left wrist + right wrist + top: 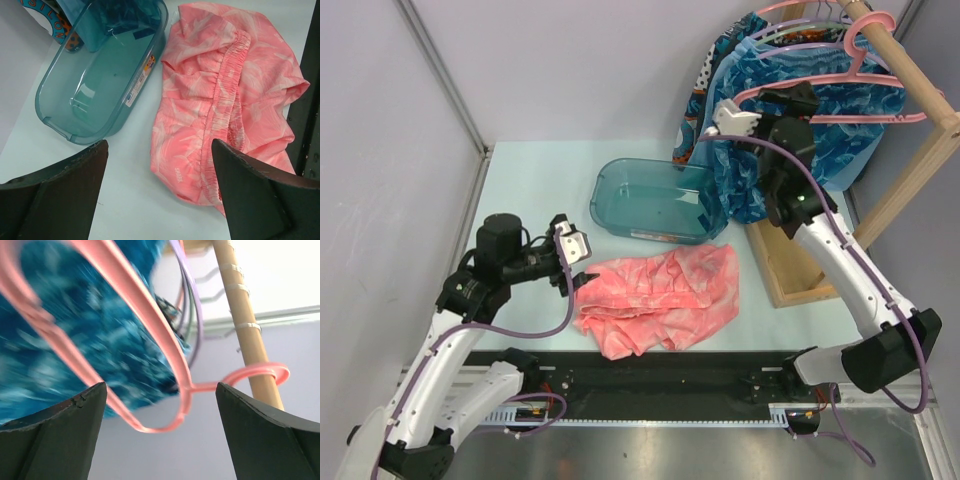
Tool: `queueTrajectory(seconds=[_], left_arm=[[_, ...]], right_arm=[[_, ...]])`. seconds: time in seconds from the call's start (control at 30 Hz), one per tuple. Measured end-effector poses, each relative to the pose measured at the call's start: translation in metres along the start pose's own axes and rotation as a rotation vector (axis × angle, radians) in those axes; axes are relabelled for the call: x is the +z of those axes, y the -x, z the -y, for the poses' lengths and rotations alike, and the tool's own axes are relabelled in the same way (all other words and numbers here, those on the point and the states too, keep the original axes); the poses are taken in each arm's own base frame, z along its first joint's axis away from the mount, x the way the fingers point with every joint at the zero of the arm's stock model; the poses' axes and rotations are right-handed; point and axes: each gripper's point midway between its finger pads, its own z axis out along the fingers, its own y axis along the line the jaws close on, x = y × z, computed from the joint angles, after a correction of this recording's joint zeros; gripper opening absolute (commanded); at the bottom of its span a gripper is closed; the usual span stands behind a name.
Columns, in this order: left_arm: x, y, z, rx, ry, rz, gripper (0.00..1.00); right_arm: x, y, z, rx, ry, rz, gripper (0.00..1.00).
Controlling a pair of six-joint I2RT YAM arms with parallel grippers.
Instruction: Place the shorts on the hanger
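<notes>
Two arms, one job: coral shorts [665, 300] lie on the table [520, 190] while the pink hanger [865, 118] hangs on the rack.

The shorts sit crumpled at the near centre, just this side of the teal tub [620, 200]. The left gripper [582, 262] hovers high at their left edge, jaws wide and empty, arm folded and reaching right. The right arm stretches up to the far-right rack, with the right gripper [160, 390] spread open around the hanger's sloping arm, not clamping it. Closing there could snag the lilac hanger [196, 315] or the blue garments [790, 160] behind. It could also drag the hook along the wooden rod [900, 65] instead of lifting it clear.
</notes>
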Motion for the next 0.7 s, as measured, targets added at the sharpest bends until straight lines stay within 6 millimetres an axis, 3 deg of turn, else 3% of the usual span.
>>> queueTrajectory(seconds=[0.17,0.3,0.47,0.7], left_arm=[[-0.003,-0.001,0.002,0.014,-0.003,-0.005,0.89],[-0.004,0.0,0.003,0.02,0.0,-0.001,0.89],[-0.004,0.0,0.002,0.028,0.001,-0.001,0.89],[-0.005,-0.002,-0.001,0.037,0.017,-0.012,0.89]], right_arm=[[0.015,-0.036,0.019,-0.121,-0.041,-0.04,0.95],[0.028,-0.041,0.031,-0.208,-0.085,-0.023,0.93],[0.047,-0.042,0.027,-0.29,-0.097,0.011,0.81],[0.073,-0.061,0.017,-0.375,-0.093,0.021,0.61]])
